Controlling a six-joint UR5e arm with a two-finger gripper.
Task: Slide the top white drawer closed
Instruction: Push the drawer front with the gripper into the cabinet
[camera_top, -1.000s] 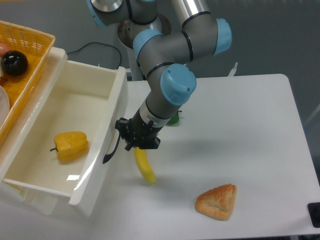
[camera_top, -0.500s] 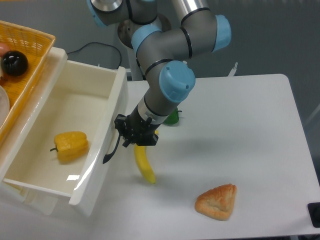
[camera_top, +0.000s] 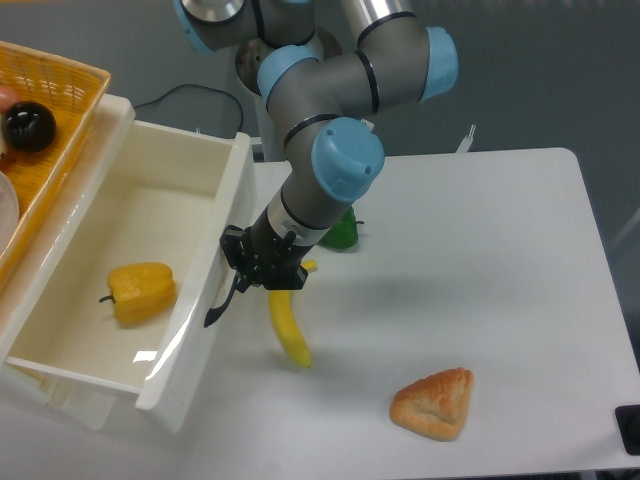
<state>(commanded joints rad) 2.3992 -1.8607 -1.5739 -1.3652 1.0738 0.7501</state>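
A: How far along am I?

B: Barely begun, I judge. The top white drawer (camera_top: 120, 270) stands pulled far out at the table's left, its cavity open and a yellow bell pepper (camera_top: 142, 292) lying inside. The whole closing stroke is left.

A: And my gripper?

B: The gripper (camera_top: 250, 275) sits at the drawer front, touching or just beside the black handle (camera_top: 222, 300). I cannot tell whether its fingers are parted or closed.

A: Anything in the way?

B: Nothing blocks the drawer's travel that I can see. The yellow wicker basket (camera_top: 60, 120) rests above the drawer; a banana (camera_top: 288, 328) lies just beside my gripper, a croissant (camera_top: 433, 403) well apart, and a green object (camera_top: 343, 232) sits half hidden behind the arm.
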